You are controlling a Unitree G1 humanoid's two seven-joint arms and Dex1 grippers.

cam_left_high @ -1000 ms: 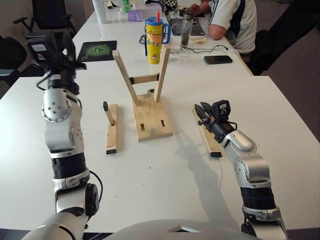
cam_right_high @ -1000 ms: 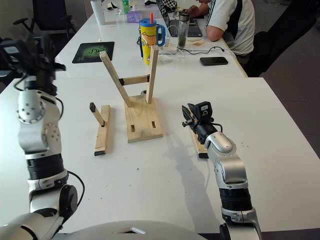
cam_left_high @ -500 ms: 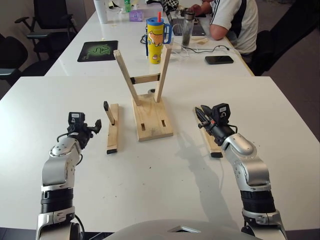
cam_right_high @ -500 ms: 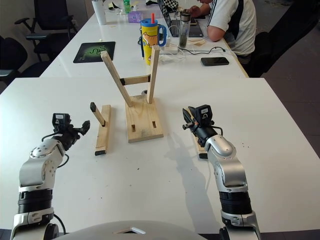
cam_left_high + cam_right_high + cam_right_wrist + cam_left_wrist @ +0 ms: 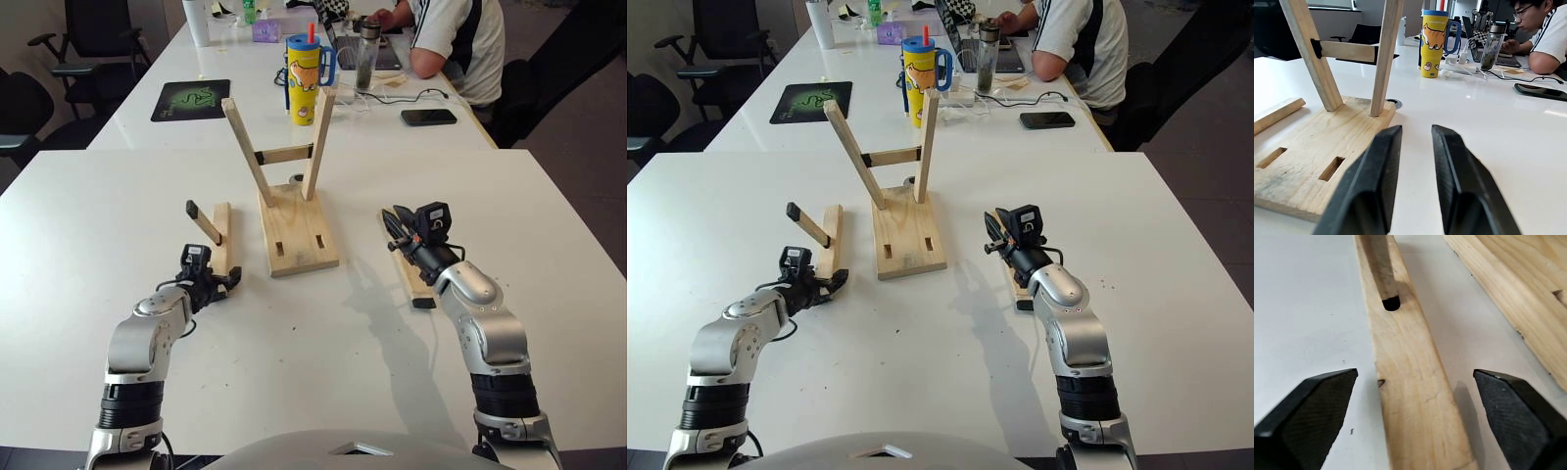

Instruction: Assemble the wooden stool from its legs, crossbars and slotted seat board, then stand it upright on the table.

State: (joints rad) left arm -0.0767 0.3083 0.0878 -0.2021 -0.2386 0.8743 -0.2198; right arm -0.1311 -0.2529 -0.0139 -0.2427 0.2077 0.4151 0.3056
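A: Left side first. What do we have?
B: We see the left gripper (image 5: pixel 227 281) low over the table (image 5: pixel 294 352), at the near end of a loose leg (image 5: pixel 222 250) lying flat. Its fingers (image 5: pixel 1312 401) are spread wide, one on each side of that leg, not touching it.
A: Anything on that leg?
B: We note a short crossbar (image 5: pixel 204 221) plugged into it, sticking up and leaning left, dark at the tip.
A: Centre?
B: The slotted seat board (image 5: pixel 299 235) lies flat just right of the loose leg. We count two legs (image 5: pixel 249 152) standing in its far end, splayed apart, with a crossbar (image 5: pixel 284 155) joining them. Two slots nearer us are unfilled. A yellow cup (image 5: pixel 305 65) stands on the next table behind.
A: Right?
B: The right gripper (image 5: pixel 395 227) sits low, right of the board, pointing toward it. We see its fingers (image 5: pixel 1378 161) nearly together with a narrow gap, gripping nothing. Another leg (image 5: pixel 415 284) lies flat under that gripper and forearm.
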